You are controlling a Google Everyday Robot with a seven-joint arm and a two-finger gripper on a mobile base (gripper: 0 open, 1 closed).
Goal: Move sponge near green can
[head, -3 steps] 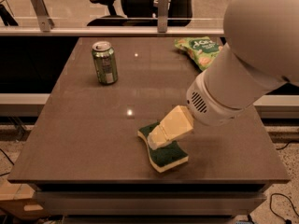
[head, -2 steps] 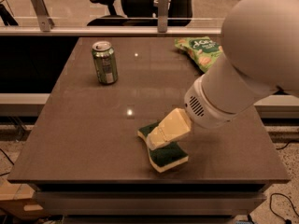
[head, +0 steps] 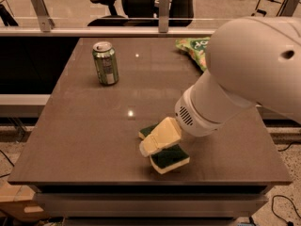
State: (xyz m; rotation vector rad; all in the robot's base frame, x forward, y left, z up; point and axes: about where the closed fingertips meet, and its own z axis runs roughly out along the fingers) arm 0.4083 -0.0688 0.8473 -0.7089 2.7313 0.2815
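The sponge (head: 170, 157), dark green on top with a pale yellow base, lies near the front edge of the brown table (head: 84, 140), right of centre. My gripper (head: 151, 145) is cream-coloured and sits down over the sponge's middle, hiding part of it. One green corner of the sponge shows to the gripper's left. The green can (head: 105, 63) stands upright at the back left of the table, well away from the sponge.
A crinkly green snack bag (head: 193, 48) lies at the back right, partly behind my large white arm (head: 244, 74). Office chairs (head: 136, 4) and a glass rail stand beyond the far edge. The table's front edge is just below the sponge.
My gripper has come down and a little left over the sponge, and the arm's bulk has shifted left. The sponge and the can have not moved.
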